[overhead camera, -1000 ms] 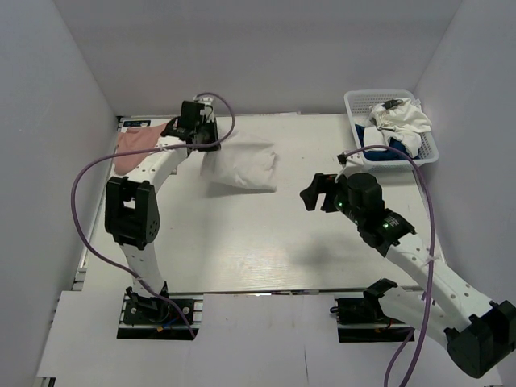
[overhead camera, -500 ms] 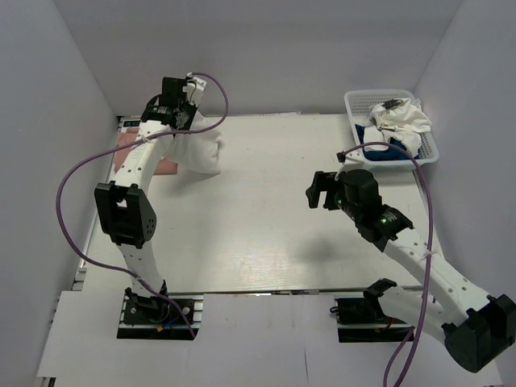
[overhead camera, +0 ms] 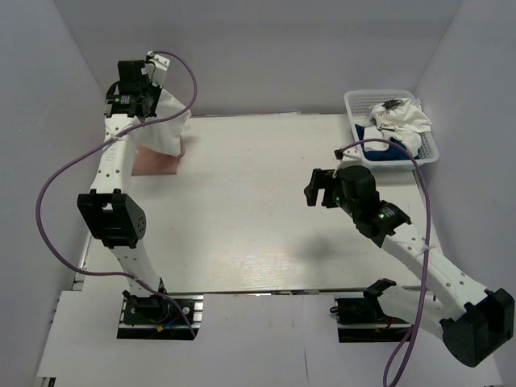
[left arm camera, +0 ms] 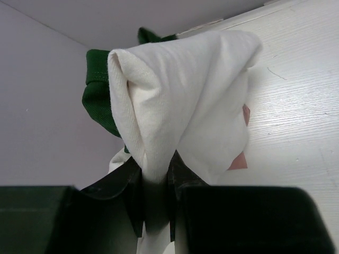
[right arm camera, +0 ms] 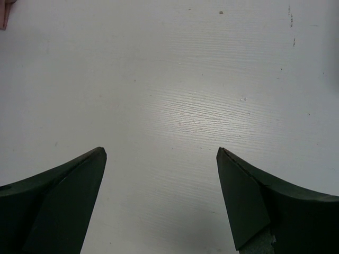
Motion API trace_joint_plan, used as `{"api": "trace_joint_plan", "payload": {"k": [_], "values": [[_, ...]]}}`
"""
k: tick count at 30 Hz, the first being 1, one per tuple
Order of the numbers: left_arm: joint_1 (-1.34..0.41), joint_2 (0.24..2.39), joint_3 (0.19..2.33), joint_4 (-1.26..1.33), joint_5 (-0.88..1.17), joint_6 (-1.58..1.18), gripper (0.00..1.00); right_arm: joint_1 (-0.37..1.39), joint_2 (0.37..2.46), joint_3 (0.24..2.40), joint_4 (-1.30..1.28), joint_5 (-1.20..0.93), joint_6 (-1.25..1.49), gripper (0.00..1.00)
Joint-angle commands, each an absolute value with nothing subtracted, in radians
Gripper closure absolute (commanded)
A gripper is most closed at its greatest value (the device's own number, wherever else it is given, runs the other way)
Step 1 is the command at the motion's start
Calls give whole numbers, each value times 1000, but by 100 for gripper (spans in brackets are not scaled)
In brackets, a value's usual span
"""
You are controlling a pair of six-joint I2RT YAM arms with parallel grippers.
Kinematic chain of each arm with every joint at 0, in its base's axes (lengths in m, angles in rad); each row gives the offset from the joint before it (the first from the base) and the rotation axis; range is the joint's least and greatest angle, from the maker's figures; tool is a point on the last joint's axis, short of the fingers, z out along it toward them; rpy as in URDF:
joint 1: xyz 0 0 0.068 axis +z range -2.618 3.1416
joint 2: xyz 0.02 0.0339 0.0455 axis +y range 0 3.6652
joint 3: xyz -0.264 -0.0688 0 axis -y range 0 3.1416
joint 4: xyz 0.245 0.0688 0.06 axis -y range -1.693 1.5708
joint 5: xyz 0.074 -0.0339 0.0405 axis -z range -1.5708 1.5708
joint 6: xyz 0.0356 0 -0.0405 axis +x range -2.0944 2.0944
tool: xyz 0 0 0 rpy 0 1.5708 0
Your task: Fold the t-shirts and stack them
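Likely lab: white-walled test enclosure (overhead camera: 258,56)

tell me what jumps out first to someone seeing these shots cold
The left gripper, raised at the far left corner, pinches a bunched white tee with dark green sleeves that hangs above a salmon-pink tee lying on the table. The right gripper hovers wide open over a bare part of the table, mid-right. A white lattice basket at the far right corner holds crumpled cloth.
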State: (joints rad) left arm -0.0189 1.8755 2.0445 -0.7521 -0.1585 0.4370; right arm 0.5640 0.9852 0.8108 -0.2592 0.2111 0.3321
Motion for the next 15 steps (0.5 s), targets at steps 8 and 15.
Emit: {"api": "trace_joint_plan", "payload": {"k": [8,15], "values": [[67,1919,2134,-759,37,414,100,561,1012,907,-264,265,304,10],[120,1973,2152,-759,107,426,100,563,1094,951,-265,236,305,10]]}}
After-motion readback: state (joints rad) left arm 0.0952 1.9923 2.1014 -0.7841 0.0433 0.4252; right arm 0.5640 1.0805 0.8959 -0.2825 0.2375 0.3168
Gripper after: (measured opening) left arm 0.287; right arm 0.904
